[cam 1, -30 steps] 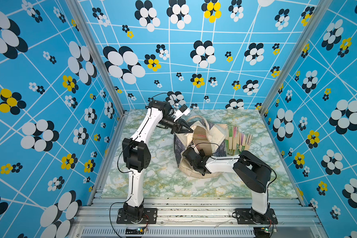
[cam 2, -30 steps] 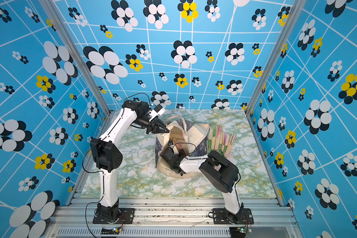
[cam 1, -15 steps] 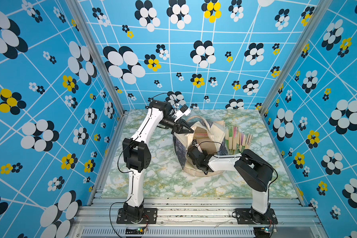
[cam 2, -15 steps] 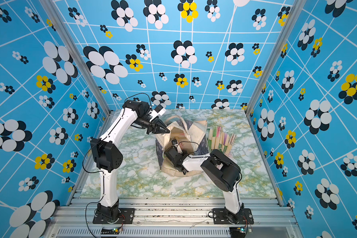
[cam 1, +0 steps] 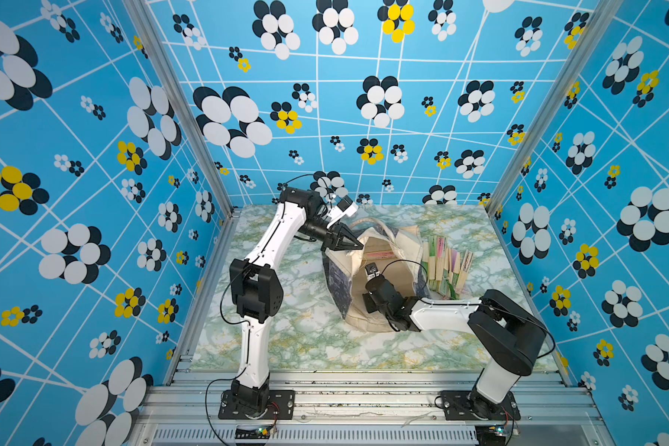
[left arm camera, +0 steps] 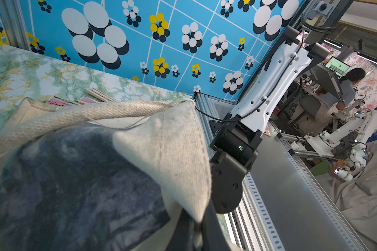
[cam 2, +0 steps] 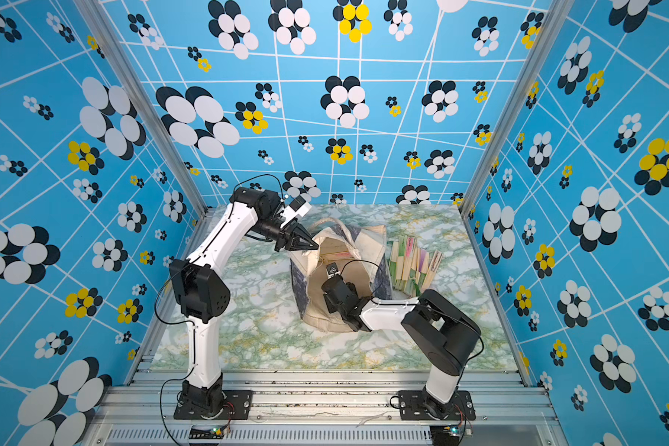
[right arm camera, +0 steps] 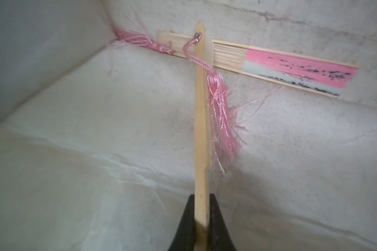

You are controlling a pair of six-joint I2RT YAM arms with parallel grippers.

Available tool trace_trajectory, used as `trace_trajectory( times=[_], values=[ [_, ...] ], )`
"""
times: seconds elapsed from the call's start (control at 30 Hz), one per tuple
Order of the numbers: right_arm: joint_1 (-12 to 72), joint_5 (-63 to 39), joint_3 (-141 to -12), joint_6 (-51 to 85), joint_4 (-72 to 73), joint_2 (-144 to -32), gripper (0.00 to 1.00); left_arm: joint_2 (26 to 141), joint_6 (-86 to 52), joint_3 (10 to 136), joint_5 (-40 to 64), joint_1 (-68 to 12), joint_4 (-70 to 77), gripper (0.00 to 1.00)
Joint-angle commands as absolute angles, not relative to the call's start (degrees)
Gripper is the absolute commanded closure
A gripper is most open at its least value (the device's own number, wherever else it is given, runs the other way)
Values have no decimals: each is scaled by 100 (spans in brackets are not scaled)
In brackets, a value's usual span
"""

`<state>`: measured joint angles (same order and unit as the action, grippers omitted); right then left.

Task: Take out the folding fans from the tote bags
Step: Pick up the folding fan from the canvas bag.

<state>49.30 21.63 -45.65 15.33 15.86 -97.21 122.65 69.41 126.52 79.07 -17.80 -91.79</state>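
The cream tote bag (cam 1: pixel 387 247) with dark printed side panels stands open in the middle of the table in both top views. My left gripper (cam 1: pixel 353 244) is shut on its rim and holds the mouth up; the left wrist view shows the canvas edge (left arm camera: pixel 183 165) pinched between the jaws. My right arm (cam 1: pixel 441 312) reaches into the bag. Inside, my right gripper (right arm camera: pixel 201 202) is shut on a slim bamboo folding fan (right arm camera: pixel 200 121) with a pink tassel (right arm camera: pixel 221 117). A second fan (right arm camera: pixel 270 65) with a pink paper edge lies along the bag's inner wall.
Several closed fans (cam 1: pixel 447 266) lie in a row on the marbled table (cam 1: pixel 286 340), just right of the bag. Patterned blue walls close in the table on three sides. The right arm's cable (cam 1: pixel 402 264) loops over the bag's mouth.
My right gripper has shut on the pink-tasselled fan. The left gripper has kept its hold on the rim.
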Motion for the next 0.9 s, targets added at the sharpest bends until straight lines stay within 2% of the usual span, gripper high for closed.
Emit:
trace_trajectory(
  times=[0.0,0.2,0.5,0.73,0.87],
  values=[
    [4922,1493,-4156,1405,1881,-9152,93,12046,6935,12818,8155,-1796,-10324,100],
    [4926,553,-3246,1373,1874,-7611,94,12081,6944,12840,8161,-1755,-10327,100],
    [4911,-442,-3027,1481,-128,-4735,98,12126,6963,12858,8243,-1664,-10322,100],
    [4898,-686,-3339,1516,-1202,-2765,100,12147,6962,12858,8235,-1572,-10327,100],
    [4896,-258,-3468,1375,-1486,-1811,100,12138,6952,12858,8244,-1544,-10321,100]
  ],
)
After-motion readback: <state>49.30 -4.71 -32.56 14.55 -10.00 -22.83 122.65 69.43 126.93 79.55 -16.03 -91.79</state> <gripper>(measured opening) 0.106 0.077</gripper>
